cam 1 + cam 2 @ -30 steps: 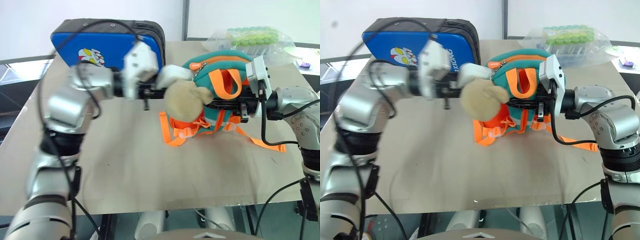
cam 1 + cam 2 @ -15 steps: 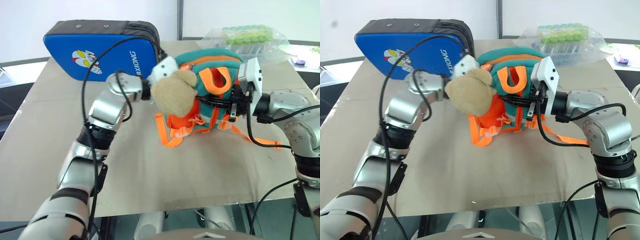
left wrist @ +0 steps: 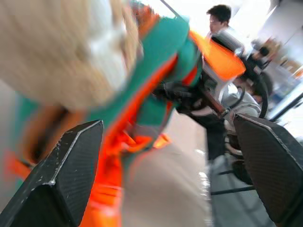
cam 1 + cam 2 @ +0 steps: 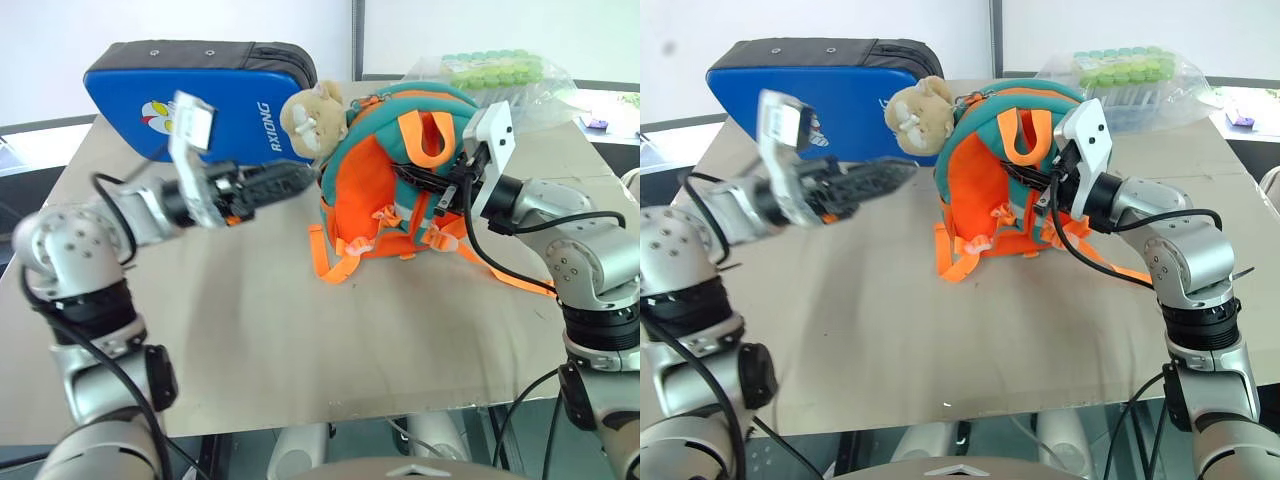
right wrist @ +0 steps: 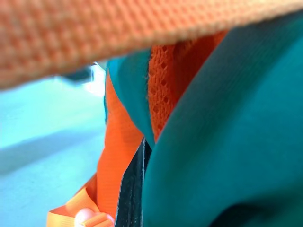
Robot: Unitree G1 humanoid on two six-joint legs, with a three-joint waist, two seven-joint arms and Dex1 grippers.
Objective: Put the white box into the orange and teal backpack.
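Orange and teal backpack (image 4: 385, 175) between the right gripper's jaws

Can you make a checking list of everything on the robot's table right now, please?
Surface: tan table, bare in front.
Job's things: orange and teal backpack standing upright, plush toy at its top corner; white box nothing seen.
Clutter: blue padded case behind; clear bag of green-capped tubes at the back.
Grippers: left gripper open, beside the backpack, apart from it; right gripper shut on the backpack.
Cables: black cables along both arms.
Surroundings: a person to the right of the table.
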